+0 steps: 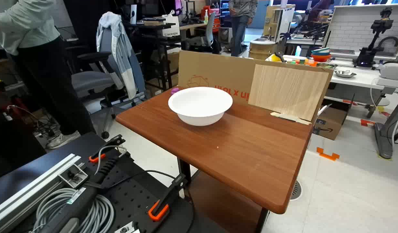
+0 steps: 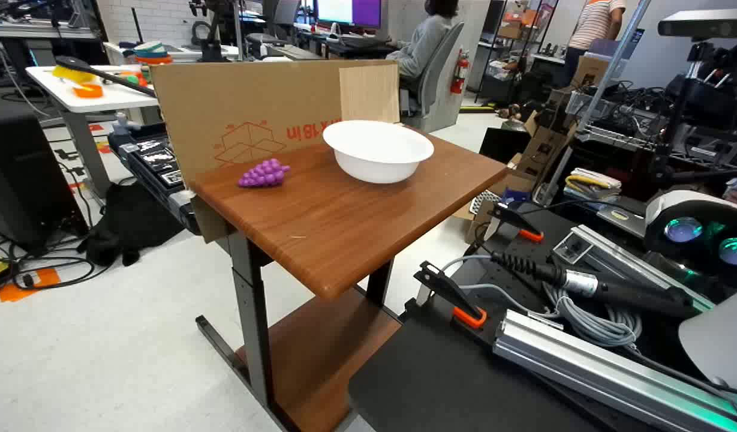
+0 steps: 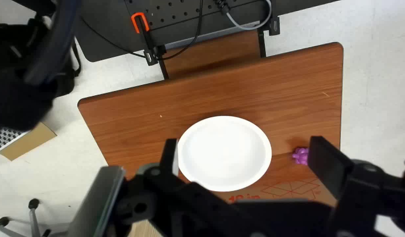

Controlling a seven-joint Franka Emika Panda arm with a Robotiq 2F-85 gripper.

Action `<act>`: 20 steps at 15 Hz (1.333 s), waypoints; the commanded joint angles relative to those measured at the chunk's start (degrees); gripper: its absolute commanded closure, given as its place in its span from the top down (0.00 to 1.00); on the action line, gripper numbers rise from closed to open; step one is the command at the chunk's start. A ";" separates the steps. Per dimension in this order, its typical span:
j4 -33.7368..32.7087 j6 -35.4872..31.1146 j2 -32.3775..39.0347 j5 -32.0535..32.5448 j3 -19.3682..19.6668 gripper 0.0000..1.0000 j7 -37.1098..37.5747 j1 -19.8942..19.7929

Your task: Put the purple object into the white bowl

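The purple object is a knobbly, grape-bunch-like lump (image 2: pixel 264 174) lying on the brown table near its end, beside the cardboard. It shows partly behind the bowl in an exterior view (image 1: pixel 175 91), and partly behind a finger in the wrist view (image 3: pixel 300 156). The white bowl (image 1: pixel 199 120) stands upright and empty on the table, apart from the purple object; it also shows in an exterior view (image 2: pixel 378 168) and in the wrist view (image 3: pixel 224 153). My gripper (image 3: pixel 245 141) is wide open and empty, high above the table, and out of view in both exterior views.
A cardboard sheet (image 1: pixel 218 69) stands upright along one long edge of the brown table (image 1: pixel 244 155), with a wood-patterned panel (image 1: pixel 288 89) against it. A black bench (image 2: pixel 464 384) with orange-tipped clamps (image 2: pixel 469 317), coiled grey cable and metal rails stands at the opposite side.
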State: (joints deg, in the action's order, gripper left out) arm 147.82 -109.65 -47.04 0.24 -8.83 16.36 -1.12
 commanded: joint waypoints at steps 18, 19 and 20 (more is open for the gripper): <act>-5.99 0.59 11.55 3.91 9.39 1.00 -32.40 4.62; -3.20 0.24 8.18 3.48 7.91 1.00 -27.44 3.26; -3.85 0.23 9.40 3.42 8.56 1.00 -29.40 3.70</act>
State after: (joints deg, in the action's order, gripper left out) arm 144.08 -109.60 -37.64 3.11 -1.07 -13.62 1.59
